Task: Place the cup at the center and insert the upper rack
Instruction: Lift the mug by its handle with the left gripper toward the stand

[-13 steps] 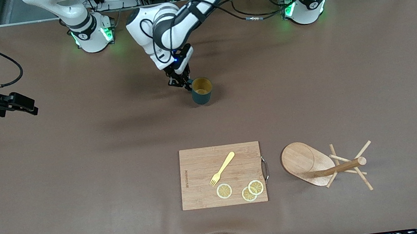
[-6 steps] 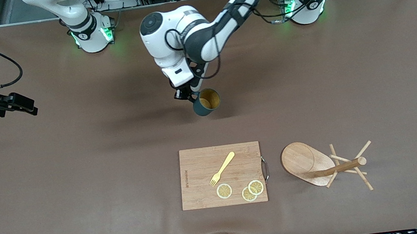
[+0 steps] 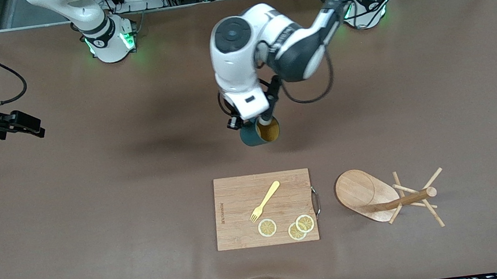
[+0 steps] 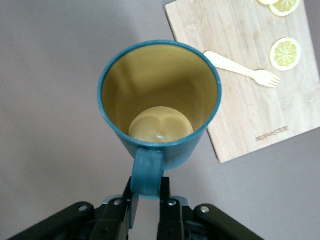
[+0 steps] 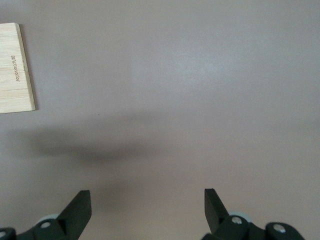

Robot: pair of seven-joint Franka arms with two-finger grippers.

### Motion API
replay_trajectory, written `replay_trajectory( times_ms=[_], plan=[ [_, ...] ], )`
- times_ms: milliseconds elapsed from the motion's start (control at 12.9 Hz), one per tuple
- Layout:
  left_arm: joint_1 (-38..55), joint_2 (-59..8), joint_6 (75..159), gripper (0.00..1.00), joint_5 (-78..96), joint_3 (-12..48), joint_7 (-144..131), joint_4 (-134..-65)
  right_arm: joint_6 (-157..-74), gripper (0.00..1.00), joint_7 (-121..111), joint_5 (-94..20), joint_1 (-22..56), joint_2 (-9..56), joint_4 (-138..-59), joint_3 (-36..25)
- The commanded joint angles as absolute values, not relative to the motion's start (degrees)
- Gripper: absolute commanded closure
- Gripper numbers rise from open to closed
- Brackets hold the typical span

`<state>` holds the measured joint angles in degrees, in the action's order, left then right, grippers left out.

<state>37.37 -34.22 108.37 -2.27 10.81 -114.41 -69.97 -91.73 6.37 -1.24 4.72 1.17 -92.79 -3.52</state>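
The cup (image 3: 261, 134), dark teal with a mustard inside, hangs over the bare mat in the middle of the table. My left gripper (image 3: 246, 123) is shut on its handle. In the left wrist view the cup (image 4: 160, 105) opens toward the camera, and the left gripper (image 4: 146, 200) pinches the handle (image 4: 148, 172) from both sides. The upper rack (image 3: 364, 191) stands upright beside the cutting board, toward the left arm's end, with its post pointing up and its pegs outward. My right gripper (image 3: 31, 126) waits open at the right arm's end; the right wrist view shows this gripper (image 5: 147, 205) empty.
A wooden cutting board (image 3: 236, 198) lies nearer the front camera than the cup. It carries a yellow fork (image 3: 264, 201) and lemon slices (image 3: 267, 227). The left wrist view shows the board (image 4: 260, 115) under and beside the cup. A board corner (image 5: 15, 70) shows in the right wrist view.
The left arm has carried the cup by its handle away from the robots' bases and toward the cutting board. The right arm has not moved.
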Motion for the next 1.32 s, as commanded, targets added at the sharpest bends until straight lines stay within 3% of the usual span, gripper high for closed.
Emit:
replay_trajectory(
  times_ms=[0, 1242],
  plan=[
    [32.2, -30.6, 108.8, 1.00, 4.3, 11.2, -107.4, -71.9, -92.3, 0.00, 5.9, -1.1, 4.6, -0.2, -94.0, -3.5],
    [5.1, -30.9, 108.0, 1.00, 48.4, 11.2, -68.3, -72.5, -92.2, 0.00, 5.9, -1.1, 4.5, -0.2, -94.0, -3.5]
  ],
)
